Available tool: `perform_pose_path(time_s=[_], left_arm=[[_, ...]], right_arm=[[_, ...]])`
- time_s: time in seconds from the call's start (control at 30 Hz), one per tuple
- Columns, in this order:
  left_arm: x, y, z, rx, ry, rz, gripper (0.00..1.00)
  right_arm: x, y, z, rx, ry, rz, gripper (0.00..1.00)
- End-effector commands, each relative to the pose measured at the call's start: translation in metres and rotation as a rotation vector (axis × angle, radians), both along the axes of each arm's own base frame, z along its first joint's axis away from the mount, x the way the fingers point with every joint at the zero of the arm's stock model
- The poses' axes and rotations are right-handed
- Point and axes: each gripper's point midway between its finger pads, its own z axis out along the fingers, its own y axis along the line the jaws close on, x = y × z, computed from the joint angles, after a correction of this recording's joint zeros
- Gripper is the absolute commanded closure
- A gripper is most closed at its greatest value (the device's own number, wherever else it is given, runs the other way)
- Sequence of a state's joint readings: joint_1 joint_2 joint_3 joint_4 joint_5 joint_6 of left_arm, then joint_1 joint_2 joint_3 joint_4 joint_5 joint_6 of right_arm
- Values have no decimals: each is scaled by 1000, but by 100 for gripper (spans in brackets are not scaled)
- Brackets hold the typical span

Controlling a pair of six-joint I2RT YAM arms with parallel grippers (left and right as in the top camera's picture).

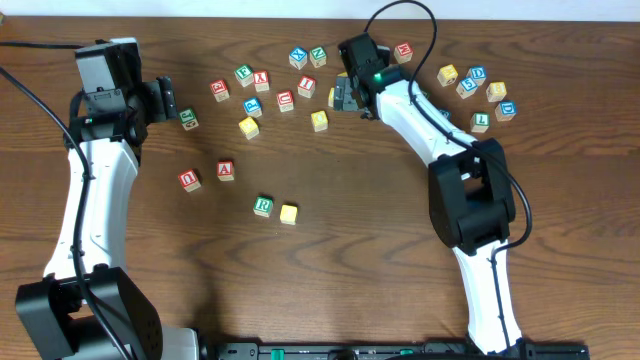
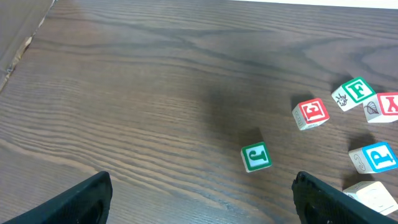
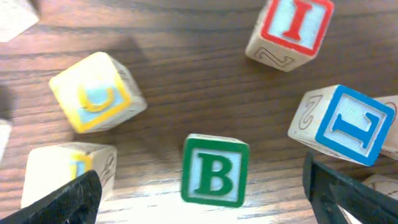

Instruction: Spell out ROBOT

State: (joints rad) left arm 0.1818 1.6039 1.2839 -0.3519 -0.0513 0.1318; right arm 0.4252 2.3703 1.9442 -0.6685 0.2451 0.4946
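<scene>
Right fingers (image 3: 357,196): spread wide, empty | green B cube (image 3: 214,169): midway between them (touching neither)

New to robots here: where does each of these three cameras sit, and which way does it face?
Overhead: above the table, facing down at a slant; both arms, left gripper and right gripper show.
Left wrist: on the left arm, facing forward and down at the green J cube; its open fingers frame the bottom.
Right wrist: on the right arm, close above the green B cube; its fingers show too.
Shared: overhead also shows the green J cube.
</scene>
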Motion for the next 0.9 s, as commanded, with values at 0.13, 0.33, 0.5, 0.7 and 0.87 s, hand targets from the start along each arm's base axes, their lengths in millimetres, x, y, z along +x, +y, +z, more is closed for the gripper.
perform_pose_path(time_s=[0.13, 0.33, 0.5, 0.7, 0.87], left_arm=[[0, 2, -9, -3, 21, -3, 9], [0, 2, -10, -3, 21, -3, 9], [0, 2, -10, -3, 21, -3, 9], [0, 1, -10, -3, 22, -4, 9], [0, 1, -10, -4, 25, -4, 9]], right_arm=[[7, 21, 53, 26, -16, 88, 1], [-13, 0, 63, -75, 75, 109, 1], [-31, -15, 80, -165, 156, 196, 1], [-48, -28, 86, -215, 235, 245, 1], [-51, -25, 82, -163, 261, 261, 1]])
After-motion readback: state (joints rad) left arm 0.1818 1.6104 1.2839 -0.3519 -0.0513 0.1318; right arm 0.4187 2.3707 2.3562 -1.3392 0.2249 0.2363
